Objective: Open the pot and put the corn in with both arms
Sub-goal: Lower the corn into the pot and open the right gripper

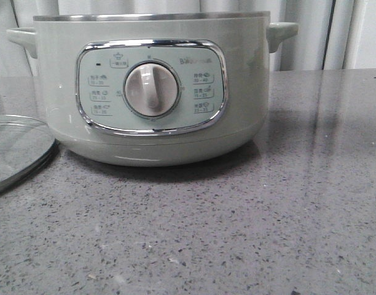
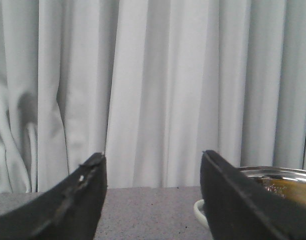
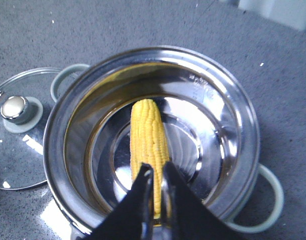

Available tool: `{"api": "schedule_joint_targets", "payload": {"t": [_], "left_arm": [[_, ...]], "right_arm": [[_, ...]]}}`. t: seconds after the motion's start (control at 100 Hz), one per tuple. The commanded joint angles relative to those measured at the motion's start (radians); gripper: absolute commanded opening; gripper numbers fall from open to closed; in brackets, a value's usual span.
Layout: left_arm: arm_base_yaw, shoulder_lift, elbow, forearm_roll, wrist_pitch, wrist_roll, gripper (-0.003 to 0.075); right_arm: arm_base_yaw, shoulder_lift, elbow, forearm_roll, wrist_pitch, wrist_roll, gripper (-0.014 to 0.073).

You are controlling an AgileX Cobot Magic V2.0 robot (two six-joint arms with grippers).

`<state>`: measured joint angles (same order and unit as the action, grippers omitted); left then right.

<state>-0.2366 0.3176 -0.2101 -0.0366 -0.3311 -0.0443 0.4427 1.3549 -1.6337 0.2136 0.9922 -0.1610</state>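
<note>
The pale sage-green pot (image 1: 53, 92) stands open in the middle of the table, its dial facing the front camera. In the right wrist view its steel rim (image 3: 243, 125) rings a shiny inner bowl, and the yellow corn (image 3: 148, 135) lies on the bowl's floor. My right gripper (image 3: 155, 172) hangs above the pot over the near end of the corn, its jaws almost together with only a narrow slit, holding nothing. My left gripper (image 2: 153, 160) is open and empty, low over the table beside the pot's rim (image 2: 283, 172). Neither gripper shows in the front view.
The flat glass lid (image 1: 16, 150) lies on the grey speckled table left of the pot; its steel knob (image 3: 15, 109) shows in the right wrist view. A pot handle (image 3: 270, 200) sticks out on each side. White curtains (image 2: 158, 85) hang behind the table.
</note>
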Motion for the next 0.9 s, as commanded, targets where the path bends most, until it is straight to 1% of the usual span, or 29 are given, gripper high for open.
{"api": "schedule_joint_targets", "payload": {"t": [0.0, 0.17, 0.36, 0.51, 0.6, 0.66, 0.74, 0.89], "left_arm": [[0.002, -0.055, -0.033, -0.007, 0.006, -0.006, -0.0020], [0.002, -0.175, -0.033, -0.007, 0.107, -0.006, -0.0020], [0.002, -0.242, -0.033, -0.007, 0.219, -0.006, -0.0020], [0.002, -0.280, -0.033, -0.007, 0.246, -0.006, -0.0020], [0.002, -0.286, -0.029, -0.007, 0.265, -0.006, -0.0020], [0.002, -0.286, -0.027, -0.007, 0.303, -0.006, -0.0020], [0.002, -0.286, -0.027, -0.007, 0.331, -0.006, -0.0020], [0.002, -0.286, -0.027, -0.007, 0.331, -0.006, -0.0020]], "right_arm": [[0.000, -0.063, -0.033, -0.013, -0.057, -0.011, -0.0071], [0.000, -0.121, -0.009, -0.059, -0.092, -0.011, -0.0071], [0.000, -0.232, 0.152, -0.072, -0.209, -0.011, -0.0071], [0.000, -0.351, 0.356, -0.098, -0.340, -0.011, -0.0071], [0.000, -0.435, 0.495, -0.120, -0.450, -0.011, -0.0071], [0.000, -0.496, 0.583, -0.145, -0.519, -0.011, -0.0071], [0.000, -0.576, 0.708, -0.195, -0.567, -0.011, -0.0071], [0.000, -0.727, 0.899, -0.201, -0.641, -0.011, -0.0071]]}}
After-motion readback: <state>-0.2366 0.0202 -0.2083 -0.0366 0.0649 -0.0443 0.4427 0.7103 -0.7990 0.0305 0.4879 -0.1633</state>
